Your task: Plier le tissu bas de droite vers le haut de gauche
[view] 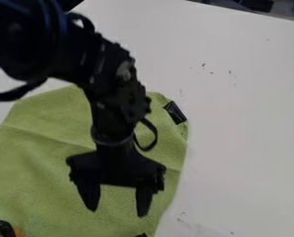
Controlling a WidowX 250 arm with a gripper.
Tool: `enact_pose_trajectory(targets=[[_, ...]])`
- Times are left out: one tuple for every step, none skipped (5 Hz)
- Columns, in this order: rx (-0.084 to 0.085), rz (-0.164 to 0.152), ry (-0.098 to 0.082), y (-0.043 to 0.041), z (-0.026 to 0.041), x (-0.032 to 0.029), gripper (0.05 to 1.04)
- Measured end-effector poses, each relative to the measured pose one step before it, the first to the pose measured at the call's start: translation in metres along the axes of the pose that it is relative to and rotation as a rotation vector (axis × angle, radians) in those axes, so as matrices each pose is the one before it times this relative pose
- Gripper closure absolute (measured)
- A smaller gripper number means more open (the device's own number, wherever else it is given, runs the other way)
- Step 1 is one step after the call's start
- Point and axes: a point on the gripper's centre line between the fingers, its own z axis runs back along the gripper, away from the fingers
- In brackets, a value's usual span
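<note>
The green cloth [38,171] lies spread and lightly creased on the white surface [248,139], towards the left and bottom of the view. Over it is the gripper [117,213], its fingers wide and empty; closing too high or inward of the lower-right edge could miss the fabric or bunch it.

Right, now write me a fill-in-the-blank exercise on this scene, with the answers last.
The light-green fabric cloth lies on a flat tabletop coloured ____.
Over the cloth, the black two-finger hand is ____, not shut.
The small rectangular patch at the cloth's edge is coloured ____.
Missing words: white; open; black.
</note>
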Motion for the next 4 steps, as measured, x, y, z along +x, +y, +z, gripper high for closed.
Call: enact_pose_trajectory(targets=[[-0.0189,0.0268,0.0117,-0.00661,-0.01462,-0.01503,0.084],[-0.0322,0.0402,0.0061,-0.00158,-0.01273,-0.01261,0.084],[-0.0189,0.0322,0.0126,-0.00371,-0.00941,-0.00580,0.085],[-0.0017,0.0255,0.0173,-0.00395,-0.00392,0.00185,0.084]])
